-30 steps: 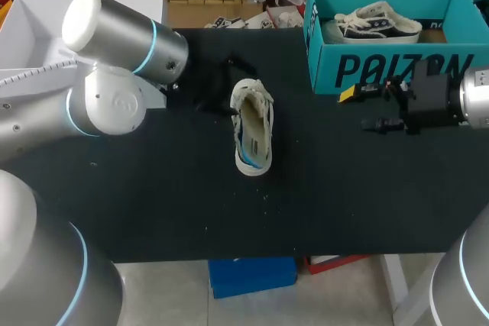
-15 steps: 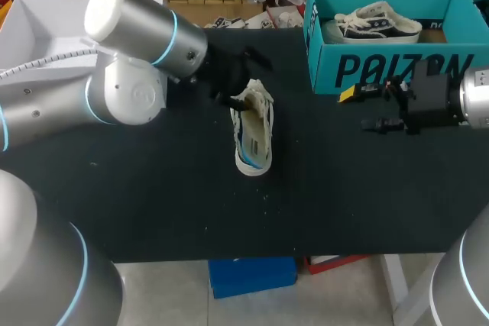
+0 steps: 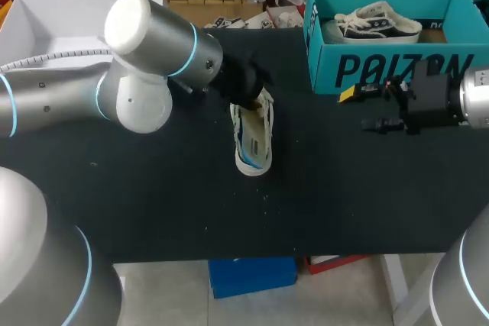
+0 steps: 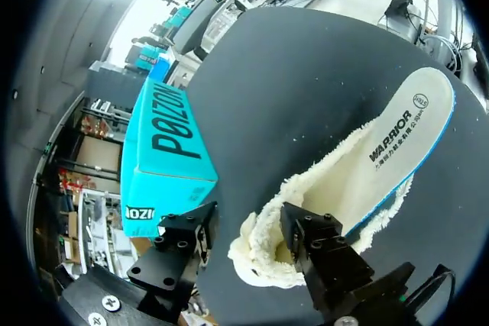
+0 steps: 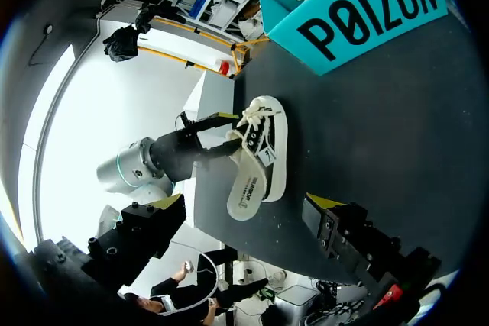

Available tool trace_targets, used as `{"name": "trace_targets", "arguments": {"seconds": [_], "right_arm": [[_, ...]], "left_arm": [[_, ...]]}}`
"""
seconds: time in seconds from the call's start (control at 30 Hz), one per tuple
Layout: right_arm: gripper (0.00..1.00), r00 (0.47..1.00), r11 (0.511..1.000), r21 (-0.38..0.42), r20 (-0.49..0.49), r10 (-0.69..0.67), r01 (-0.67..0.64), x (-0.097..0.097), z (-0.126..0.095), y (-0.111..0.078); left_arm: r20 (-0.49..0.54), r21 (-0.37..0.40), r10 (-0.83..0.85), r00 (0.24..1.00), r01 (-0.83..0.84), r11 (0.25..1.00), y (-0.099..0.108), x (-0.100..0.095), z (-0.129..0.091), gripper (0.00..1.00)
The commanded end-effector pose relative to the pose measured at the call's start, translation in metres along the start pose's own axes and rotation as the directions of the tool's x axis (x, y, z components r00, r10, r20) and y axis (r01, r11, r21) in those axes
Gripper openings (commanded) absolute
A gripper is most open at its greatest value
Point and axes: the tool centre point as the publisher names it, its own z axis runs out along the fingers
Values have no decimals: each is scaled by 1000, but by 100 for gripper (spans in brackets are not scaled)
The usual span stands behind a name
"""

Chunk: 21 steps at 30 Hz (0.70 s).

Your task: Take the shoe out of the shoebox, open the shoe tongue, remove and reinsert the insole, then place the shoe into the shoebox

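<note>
Up close, our left pincer (image 4: 248, 223) stands open at the toe end of the shoe (image 4: 359, 166). One finger (image 4: 317, 238) is at the fleecy collar, though we cannot tell whether it touches. The other finger (image 4: 179, 238) stands clear of the shoe over the bare desk (image 4: 306, 74), so nothing is gripped. Our right pincer (image 5: 244, 204) is spread wide with nothing between its fingers. It hangs just in front of the teal shoebox (image 3: 382, 70) and well apart from the shoe. The shoe lies near the middle of the desk, outside the shoebox, with its heel toward us. It is white, with cream fleece curling over the collar and a pale flat face that carries dark print and a thin blue edge. From the right wrist view we also make out a thick white sole and white laces. The printed face is the insole. In the head view our left arm (image 3: 153, 59) covers its own pincer and the shoe's toe end. A second shoe (image 3: 380, 24), black and white with white laces, sits in the shoebox, its lower part hidden behind the wall.
</note>
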Motion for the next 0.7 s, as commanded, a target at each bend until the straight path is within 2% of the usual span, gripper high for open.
{"name": "trace_targets", "arguments": {"seconds": [0.03,0.27,0.33,0.37,0.7], "right_arm": [[100,1000,1000,1,1,1,-1,0,1,1],[100,1000,1000,1,1,1,-1,0,1,1],[100,1000,1000,1,1,1,-1,0,1,1],[100,1000,1000,1,1,1,-1,0,1,1],[100,1000,1000,1,1,1,-1,0,1,1]], "left_arm": [[-9,-49,-16,1000,15,999,2,5,1,42],[-16,-71,-34,999,32,997,8,11,-3,42],[-18,-76,-37,999,35,996,10,14,-5,22],[-19,-76,-38,999,36,996,11,15,-5,0],[-26,-55,-25,999,24,998,8,16,-9,0]]}}
